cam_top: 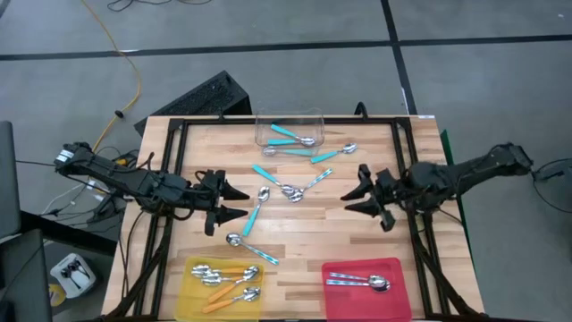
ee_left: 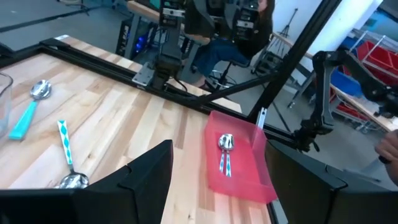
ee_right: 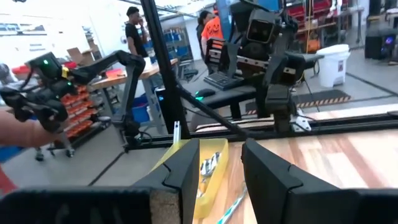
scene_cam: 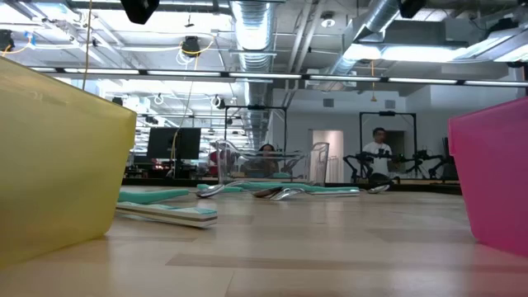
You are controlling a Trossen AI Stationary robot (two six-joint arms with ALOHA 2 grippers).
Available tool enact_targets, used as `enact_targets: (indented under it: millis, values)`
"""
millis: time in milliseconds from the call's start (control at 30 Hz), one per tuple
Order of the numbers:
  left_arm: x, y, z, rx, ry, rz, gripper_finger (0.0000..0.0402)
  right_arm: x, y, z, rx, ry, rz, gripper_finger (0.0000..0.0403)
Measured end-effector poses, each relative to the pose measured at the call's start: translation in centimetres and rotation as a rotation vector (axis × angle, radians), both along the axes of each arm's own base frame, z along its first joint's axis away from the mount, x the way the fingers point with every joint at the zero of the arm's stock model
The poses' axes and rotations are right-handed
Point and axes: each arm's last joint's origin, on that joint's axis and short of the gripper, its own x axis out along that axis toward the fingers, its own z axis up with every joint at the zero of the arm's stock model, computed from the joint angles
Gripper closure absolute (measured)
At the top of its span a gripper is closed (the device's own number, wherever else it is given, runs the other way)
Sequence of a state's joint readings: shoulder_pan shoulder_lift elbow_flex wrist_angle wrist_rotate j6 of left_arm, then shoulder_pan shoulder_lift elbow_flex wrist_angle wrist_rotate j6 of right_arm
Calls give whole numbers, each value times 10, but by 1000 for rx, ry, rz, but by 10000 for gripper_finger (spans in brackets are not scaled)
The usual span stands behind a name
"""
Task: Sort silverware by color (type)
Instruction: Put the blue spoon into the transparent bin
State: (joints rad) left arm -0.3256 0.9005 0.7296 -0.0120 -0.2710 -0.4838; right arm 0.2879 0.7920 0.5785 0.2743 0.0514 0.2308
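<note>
High view alone shows the sorting: orange-handled spoons (cam_top: 228, 279) in the yellow tray (cam_top: 190, 295), silver spoons (cam_top: 358, 282) in the red tray (cam_top: 393, 304), teal-handled spoons (cam_top: 268, 190) loose mid-table and in the clear tub (cam_top: 288, 118). Left gripper (cam_top: 239, 202) spread wide, right gripper (cam_top: 353, 197) narrower — both empty. Low view shows only the grippers' tips — plus trays, spoons, and people beyond. No writing is legible.

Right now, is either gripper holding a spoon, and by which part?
Nothing is held. The left gripper and right gripper both hover open and empty above the table.
</note>
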Motion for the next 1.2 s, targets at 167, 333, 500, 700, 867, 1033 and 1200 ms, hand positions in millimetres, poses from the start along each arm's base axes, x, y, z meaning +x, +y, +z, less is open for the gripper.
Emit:
enact_targets:
  millis: [167,333,500,700,867,1033,1200]
  values:
    - [0,0,0,-2,-4,3,164,9,10,-1,-29,-45,-32,259]
    - [0,0,1,-11,-11,7,164,10,9,2,-50,-78,-50,259]
    - [1,5,12,-45,-15,37,164,-3,-1,21,-71,-147,-87,259]
    - [1,12,22,-46,-23,71,164,-29,-12,34,-120,-182,-115,259]
    - [2,18,21,-39,-8,99,164,-48,-18,35,-123,-171,-114,259]
    - [3,25,18,-52,27,142,164,-57,-20,32,-127,-133,-109,259]
    - [4,29,18,-63,30,147,164,-57,-20,31,-132,-125,-109,259]
